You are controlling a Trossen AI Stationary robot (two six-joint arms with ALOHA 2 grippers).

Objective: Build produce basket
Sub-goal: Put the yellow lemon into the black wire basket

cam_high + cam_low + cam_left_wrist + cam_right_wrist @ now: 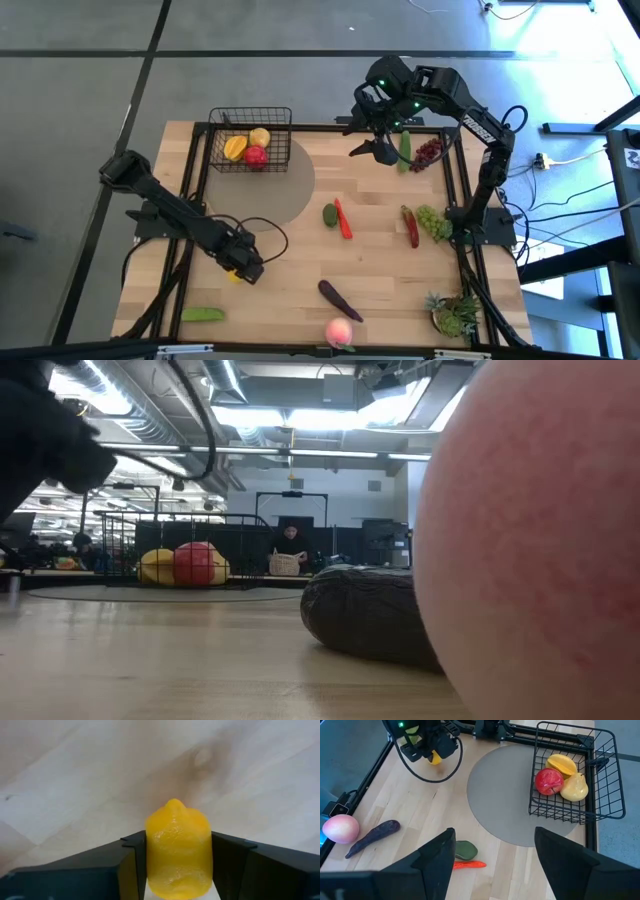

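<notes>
The basket [251, 139] sits at the table's far-left corner, about 11 o'clock from the table's middle in the high view, on the edge of a grey round mat [285, 180]. Inside it lie an orange mango [235, 148], a red apple [256, 156] and a yellow pear [260, 137], touching one another.

The rest of the produce is loose on the wooden table [300, 250]. A dark green fruit [329, 214] and a red chili [343, 218] lie just beside each other near the middle. At 3 o'clock are a second chili [410, 226] and green grapes [432, 221]; at 1 o'clock, dark red grapes [428, 152] beside a cucumber [405, 147]. An eggplant [339, 299] and a pink peach [339, 332] lie toward 6 o'clock, and a green pod [203, 314] at 7 o'clock. A spiky potted plant [455, 314] stands at 5 o'clock.

The left gripper [240, 268] is low at about 8 o'clock, its arm stretched in from the left edge. Its fingers are closed onto a yellow lemon [178, 849], one finger pressed on each side.

The right gripper [378, 148] hangs above the far edge at 1 o'clock, the arm folded high with elbow bent. Its fingers [436, 859] are spread wide and hold nothing.
</notes>
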